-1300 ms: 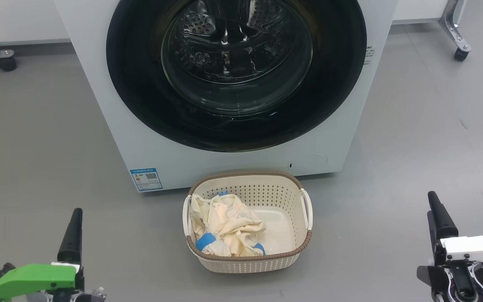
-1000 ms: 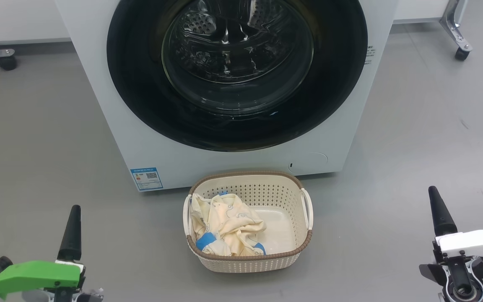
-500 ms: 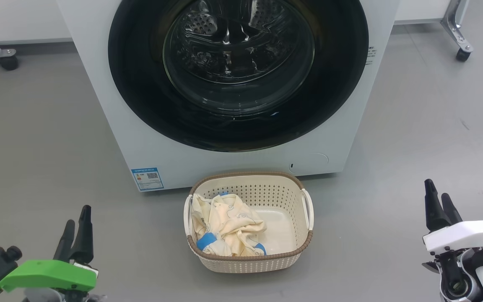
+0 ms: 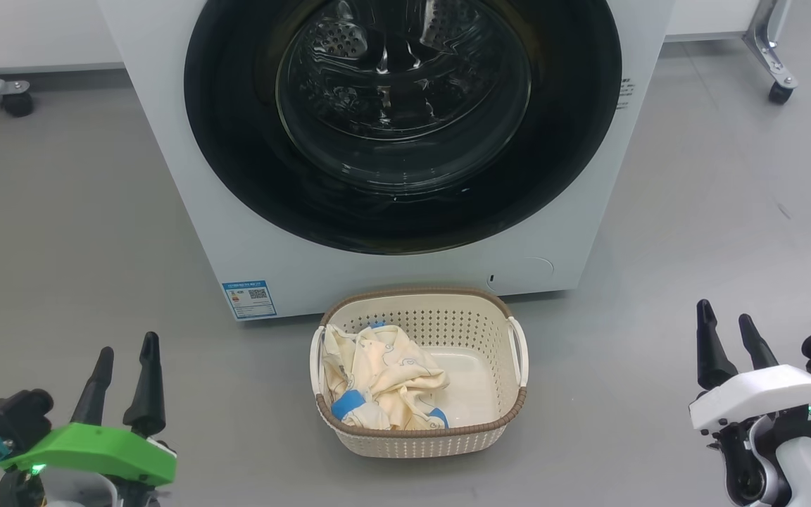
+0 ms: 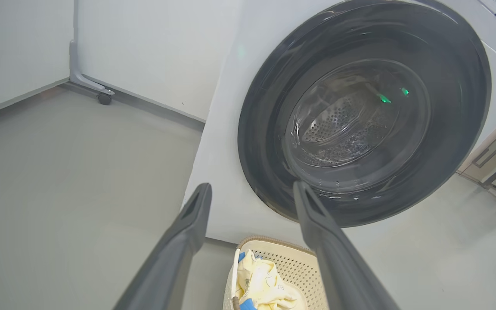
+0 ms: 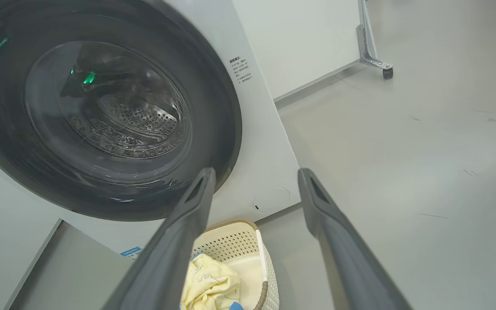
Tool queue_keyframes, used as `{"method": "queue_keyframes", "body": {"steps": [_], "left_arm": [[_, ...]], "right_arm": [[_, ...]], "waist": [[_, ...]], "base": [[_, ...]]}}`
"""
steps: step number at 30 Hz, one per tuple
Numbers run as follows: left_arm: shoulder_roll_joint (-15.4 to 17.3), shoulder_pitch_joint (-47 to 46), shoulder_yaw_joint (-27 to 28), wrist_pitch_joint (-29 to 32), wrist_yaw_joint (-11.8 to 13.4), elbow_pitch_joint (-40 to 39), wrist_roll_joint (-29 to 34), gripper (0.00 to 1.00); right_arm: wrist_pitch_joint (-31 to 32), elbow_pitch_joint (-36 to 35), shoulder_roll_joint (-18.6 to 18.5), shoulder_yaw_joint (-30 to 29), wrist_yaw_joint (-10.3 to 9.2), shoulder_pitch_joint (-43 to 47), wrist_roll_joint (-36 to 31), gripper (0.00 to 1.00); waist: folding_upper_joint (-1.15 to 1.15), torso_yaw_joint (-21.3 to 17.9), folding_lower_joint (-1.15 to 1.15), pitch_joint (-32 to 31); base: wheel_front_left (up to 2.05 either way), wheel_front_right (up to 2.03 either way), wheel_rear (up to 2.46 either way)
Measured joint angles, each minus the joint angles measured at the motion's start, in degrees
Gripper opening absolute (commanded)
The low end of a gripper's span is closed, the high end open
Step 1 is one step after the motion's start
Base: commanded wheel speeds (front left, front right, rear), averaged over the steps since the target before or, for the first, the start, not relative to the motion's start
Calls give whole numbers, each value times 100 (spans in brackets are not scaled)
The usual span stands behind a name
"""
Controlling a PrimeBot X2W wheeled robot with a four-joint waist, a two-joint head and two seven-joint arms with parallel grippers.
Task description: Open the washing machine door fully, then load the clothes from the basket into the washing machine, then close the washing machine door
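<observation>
Head view, machine: I see the washing machine [image 4: 187, 232] standing on the grey floor [image 4: 60, 211], with a blue label [image 4: 249, 299] low on its front.
Head view, door: the washing machine door [image 4: 236, 176] lies closed, flat against the front. The steel drum [image 4: 338, 39] shows through its glass.
Head view, basket: the basket [image 4: 419, 440] stands on the floor just in front of the machine's base, below the door.
Head view, clothes: the clothes [image 4: 377, 384] lie bunched inside the basket, against its left wall.
Head view, left gripper: my left gripper [image 4: 127, 343] sits at the lower left with its jaws spread and nothing between them, well apart from the basket.
Head view, right gripper: my right gripper [image 4: 723, 311] sits at the lower right, also spread and empty, well apart from the basket.
Left wrist view: both fingers [image 5: 179, 241] stand wide apart, pointing at the door's lower rim. The basket with the clothes shows between them at the bottom edge.
Right wrist view: the fingers [image 6: 342, 249] are wide apart over bare floor and the machine's lower corner, with the basket low between them and the closed door at upper left.
</observation>
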Motion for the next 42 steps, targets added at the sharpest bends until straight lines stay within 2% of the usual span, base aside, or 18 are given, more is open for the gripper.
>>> {"method": "queue_keyframes", "body": {"steps": [9, 24, 33, 42], "left_arm": [[77, 0, -223, -181, 196, -25, 1048, 100], [54, 1, -403, -474, 344, 20, 2116, 100], [5, 1, -431, -637, 376, 69, 2607, 100], [-38, 1, -346, -637, 376, 222, 2608, 100]], "right_arm": [[-164, 115, -125, 277, -242, -116, -862, 100], [-436, 198, -146, 530, -499, -232, -1978, 100], [-561, 198, -127, 589, -664, -311, -2563, 100], [-561, 192, -36, 501, -691, -310, -2570, 100]], "waist": [[0, 17, 0, 0], [0, 34, 0, -9], [0, 18, 0, -9], [0, -7, 0, -2]], "base": [[0, 0, 0], [0, 0, 0], [0, 0, 0], [0, 0, 0]]}}
